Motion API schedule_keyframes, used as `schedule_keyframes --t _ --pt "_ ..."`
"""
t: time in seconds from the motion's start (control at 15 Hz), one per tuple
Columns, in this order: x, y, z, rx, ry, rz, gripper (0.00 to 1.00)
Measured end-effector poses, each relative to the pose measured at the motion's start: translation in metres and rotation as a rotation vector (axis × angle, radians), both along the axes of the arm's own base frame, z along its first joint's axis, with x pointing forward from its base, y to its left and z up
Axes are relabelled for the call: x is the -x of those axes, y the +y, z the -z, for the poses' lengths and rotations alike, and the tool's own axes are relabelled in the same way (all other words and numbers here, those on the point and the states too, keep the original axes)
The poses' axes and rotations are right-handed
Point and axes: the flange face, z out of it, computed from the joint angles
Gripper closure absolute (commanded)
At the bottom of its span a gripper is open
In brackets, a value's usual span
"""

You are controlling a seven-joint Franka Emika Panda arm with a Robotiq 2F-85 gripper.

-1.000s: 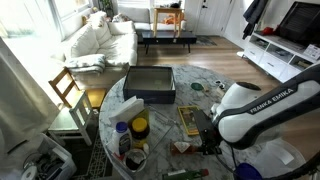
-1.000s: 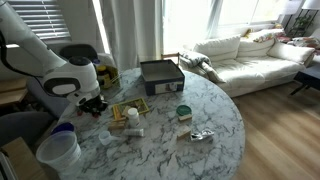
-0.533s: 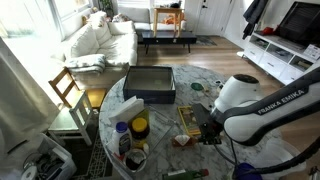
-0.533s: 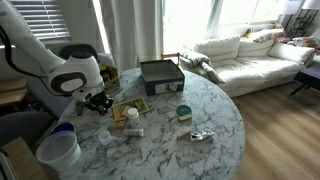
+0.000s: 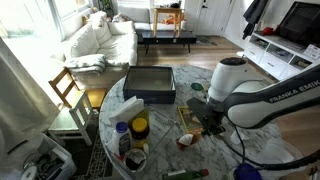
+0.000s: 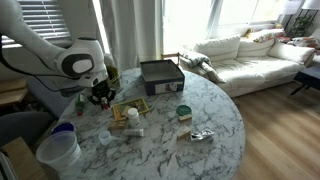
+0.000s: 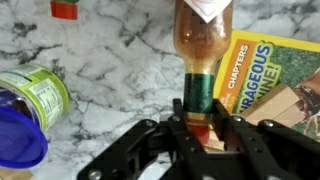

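My gripper (image 7: 201, 122) is shut on the green neck of a sauce bottle (image 7: 201, 45) with brown-orange contents. The bottle points away from the fingers, over the marble table (image 7: 120, 75). A yellow picture book (image 7: 262, 75) lies right beside the bottle. A green-labelled jar with a blue lid (image 7: 28, 105) lies to the left. In both exterior views the gripper (image 5: 208, 121) (image 6: 100, 96) hangs over the table near the book (image 5: 188, 118) (image 6: 130, 108). The bottle itself is hard to make out there.
A black box (image 5: 150, 84) (image 6: 160, 75) stands on the table beyond the book. A yellow-lidded jar (image 5: 140, 127), a green tin (image 6: 183, 112), a foil scrap (image 6: 200, 135) and a clear tub (image 6: 58, 148) are around. A wooden chair (image 5: 68, 88) stands by the table edge.
The arm has risen a little and shifted slightly over the table beside the book. The gripper has stayed closed throughout.
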Motion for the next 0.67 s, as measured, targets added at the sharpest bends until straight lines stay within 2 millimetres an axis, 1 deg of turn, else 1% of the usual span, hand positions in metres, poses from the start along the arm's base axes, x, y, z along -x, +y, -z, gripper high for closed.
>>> schedule_keyframes --t 0.2,0.33,0.67 --pt "-0.009 0.007 -0.019 0.066 0.027 -0.089 0.92" --pt "-0.013 0.012 -0.027 0.118 0.033 -0.132 0.92" --pt "-0.016 0.032 -0.034 0.201 0.032 -0.183 0.92"
